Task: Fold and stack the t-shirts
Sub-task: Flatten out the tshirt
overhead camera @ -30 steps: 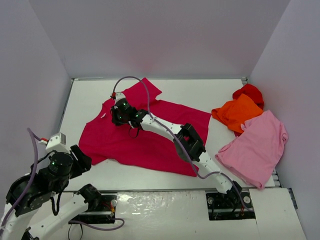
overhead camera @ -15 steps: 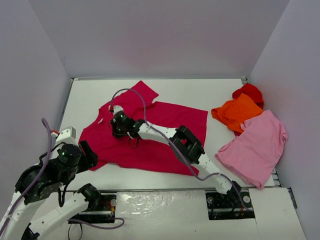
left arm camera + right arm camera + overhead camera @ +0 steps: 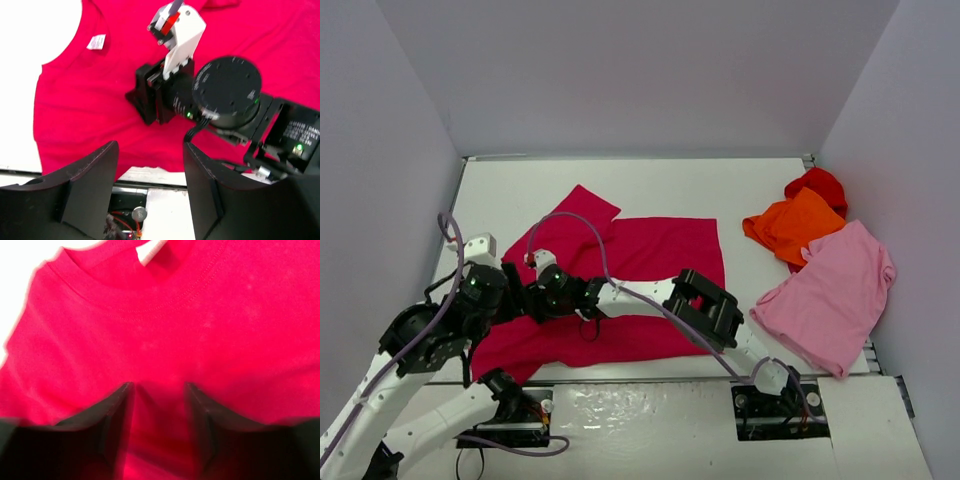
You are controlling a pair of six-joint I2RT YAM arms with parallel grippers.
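A large crimson t-shirt [image 3: 650, 250] lies spread over the left middle of the table, its far part lying flat. My right gripper [image 3: 548, 300] hovers low over its near left part. In the right wrist view the jaws [image 3: 160, 386] stand apart, a blurred ridge of cloth [image 3: 200, 315] lying between them below the collar. My left gripper [image 3: 512, 303] is just left of it, open and empty [image 3: 150, 147], above the shirt's left part. The left wrist view shows the right gripper [image 3: 142, 100] on the shirt [image 3: 100, 100]. Orange [image 3: 792, 225], red [image 3: 820, 183] and light pink [image 3: 835, 295] t-shirts lie at the right.
White walls close in the table on the left, far and right sides. The arm bases and a metal plate [image 3: 650, 400] run along the near edge. A purple cable [image 3: 605, 255] loops over the right arm. A white neck label [image 3: 96, 42] shows on the shirt.
The right gripper pulled the shirt's far left part toward the near edge, then its jaws parted. The left arm swung right, up to the shirt's near left edge.
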